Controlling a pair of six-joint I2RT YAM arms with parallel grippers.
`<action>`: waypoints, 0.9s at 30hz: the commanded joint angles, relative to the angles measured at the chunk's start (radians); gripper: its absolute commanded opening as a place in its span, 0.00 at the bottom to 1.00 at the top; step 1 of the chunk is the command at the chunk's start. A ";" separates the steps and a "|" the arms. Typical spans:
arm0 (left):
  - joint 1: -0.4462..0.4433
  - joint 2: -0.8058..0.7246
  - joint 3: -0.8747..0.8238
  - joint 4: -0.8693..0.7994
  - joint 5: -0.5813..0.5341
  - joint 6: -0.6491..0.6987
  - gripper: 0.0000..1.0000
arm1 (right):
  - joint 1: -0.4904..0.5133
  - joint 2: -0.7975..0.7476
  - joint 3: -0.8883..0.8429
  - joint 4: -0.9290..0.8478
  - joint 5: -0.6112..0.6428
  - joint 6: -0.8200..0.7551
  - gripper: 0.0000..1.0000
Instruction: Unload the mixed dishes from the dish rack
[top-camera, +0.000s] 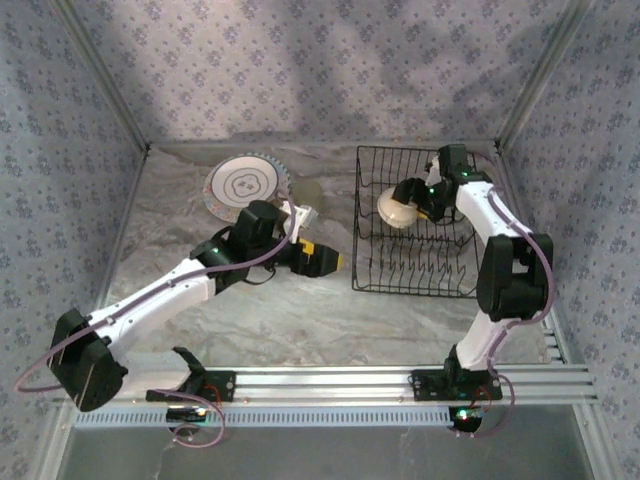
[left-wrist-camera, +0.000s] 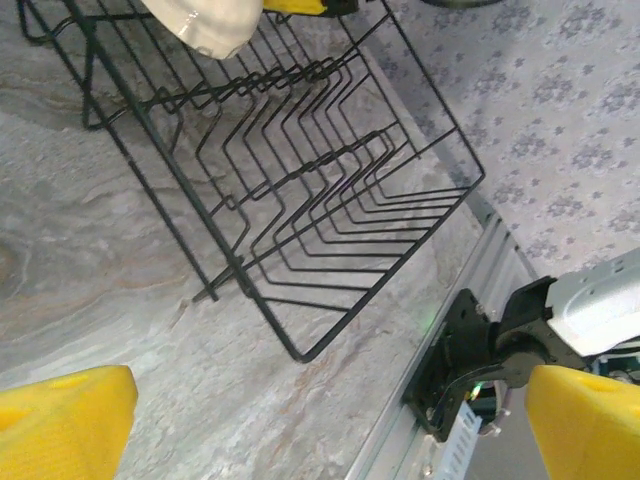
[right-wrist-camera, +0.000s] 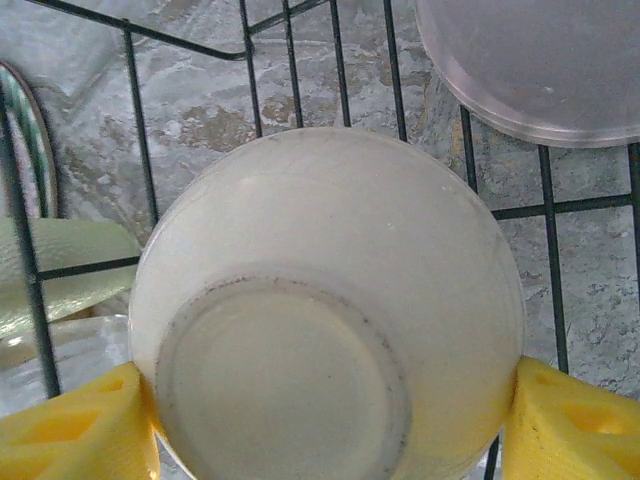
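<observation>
**Layout, left to right (top view)**

- The ringed plate (top-camera: 245, 188) lies flat on the table (top-camera: 250, 310) at upper left, outside the rack.
- The left gripper (top-camera: 322, 262) hangs at frame centre, just left of the dish rack (top-camera: 415, 275). Its jaws are spread wide and carry nothing. In the left wrist view both yellow fingers (left-wrist-camera: 60, 420) frame bare table and the rack's near corner.
- The cream bowl (top-camera: 398, 210) sits in the upper left part of the rack, at the tip of the right gripper (top-camera: 415, 203).

**Grasp state (right wrist view)**

The right gripper (right-wrist-camera: 325, 430) grasps the cream bowl (right-wrist-camera: 325, 320). One finger presses each flank, and the bowl's base faces the camera.

**Governing relation**

The bowl lies directly between the right fingers. The left gripper is well apart, beyond the rack wall. The lift therefore probably falls to the right arm: upward, clear of the wires.
</observation>
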 joint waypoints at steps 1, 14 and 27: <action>0.018 0.044 0.063 0.088 0.090 -0.032 0.99 | -0.035 -0.080 -0.041 0.101 -0.114 0.048 0.58; 0.076 0.320 0.241 0.254 0.287 -0.140 0.97 | -0.131 -0.219 -0.249 0.338 -0.362 0.236 0.58; 0.114 0.581 0.430 0.382 0.400 -0.209 0.89 | -0.175 -0.336 -0.382 0.545 -0.523 0.419 0.58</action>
